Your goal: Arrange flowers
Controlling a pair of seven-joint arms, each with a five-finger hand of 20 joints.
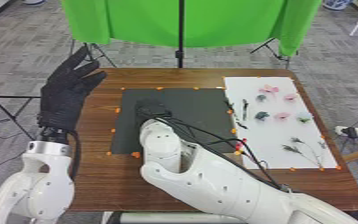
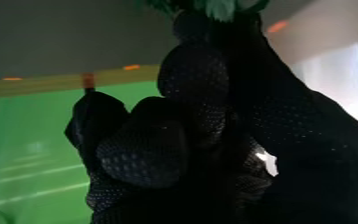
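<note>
In the head view my right hand (image 1: 151,107) is over the left part of the black mat (image 1: 206,97). My right hand (image 2: 193,100) in the right wrist view has its fingers curled, pinching a green leafy piece (image 2: 220,7) between thumb and fingers; the rest of that piece is hidden. On the white sheet (image 1: 273,137) at the right lie pink flowers (image 1: 282,116), a pale green bloom (image 1: 304,117), blue-green blooms (image 1: 262,116), dark stems (image 1: 244,109) and thin green sprigs (image 1: 293,149). My left hand (image 1: 67,92) is held off the table's left edge, fingers extended and relaxed.
Orange tape pieces mark the edges of the mat and sheet on the brown table (image 1: 184,77). Black cables (image 1: 215,141) run along my right forearm, with a small red item (image 1: 240,145) near them. Behind the table stand a green cloth (image 1: 140,22) and a black pole (image 1: 181,35).
</note>
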